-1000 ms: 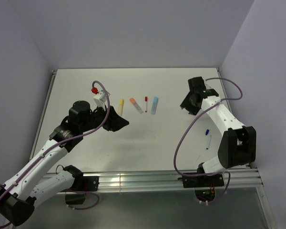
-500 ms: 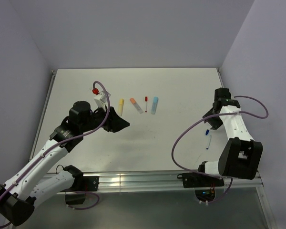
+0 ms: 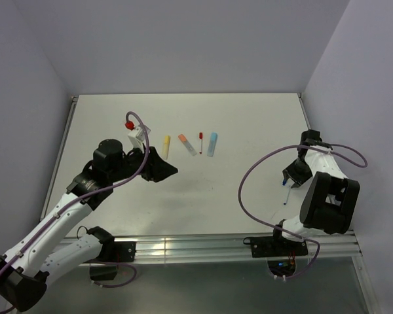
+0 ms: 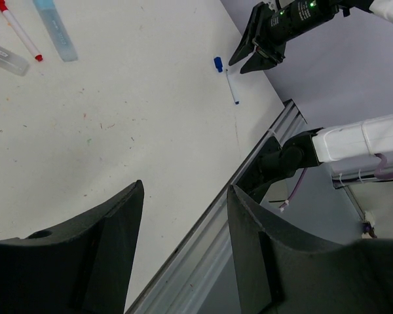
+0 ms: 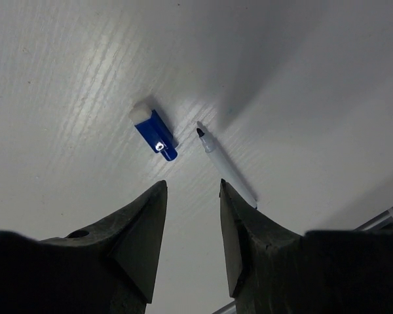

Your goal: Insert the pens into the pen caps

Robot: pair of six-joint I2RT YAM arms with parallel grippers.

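Observation:
A dark blue pen cap (image 5: 155, 135) lies on the white table beside a thin white pen (image 5: 226, 165) with a dark tip. They lie apart. My right gripper (image 5: 192, 186) is open and empty, hovering just above them. In the top view the right gripper (image 3: 293, 174) is at the right edge, over that thin pen (image 3: 286, 195). A yellow pen (image 3: 166, 145), an orange-tipped white pen (image 3: 187, 144), a thin red pen (image 3: 200, 141) and a light blue pen (image 3: 212, 144) lie in a row at the middle back. My left gripper (image 3: 164, 167) is open and empty, in front of that row.
The left wrist view shows the red pen (image 4: 16, 29), the light blue pen (image 4: 54, 29), the blue cap (image 4: 218, 64) and the right gripper (image 4: 259, 52). The table's metal front rail (image 3: 203, 247) runs along the near edge. Walls close off the back and sides.
My right arm has swung from the back right down towards the near right and now hangs over the dark blue cap and thin pen. The left arm has not moved.

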